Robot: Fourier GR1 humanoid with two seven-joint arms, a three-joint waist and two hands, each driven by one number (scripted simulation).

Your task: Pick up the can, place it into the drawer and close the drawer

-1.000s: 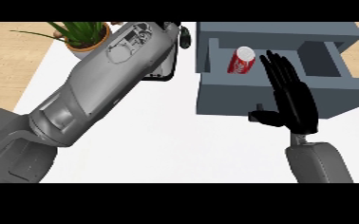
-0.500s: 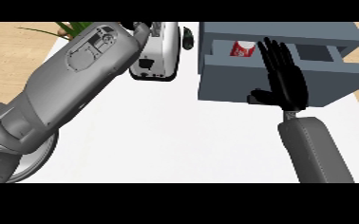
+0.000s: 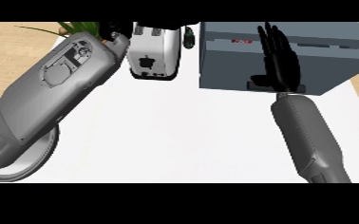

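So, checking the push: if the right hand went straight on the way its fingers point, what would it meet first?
The drawer: the right hand lies flat over its grey front, seemingly touching, though depth is unclear. The can sits left of that line.

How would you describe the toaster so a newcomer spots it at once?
Find the grey drawer unit at the counter's far right, with the right hand flat against its front. Directly left of it stands the toaster. It is the only white boxy thing, between that unit and the green plant.
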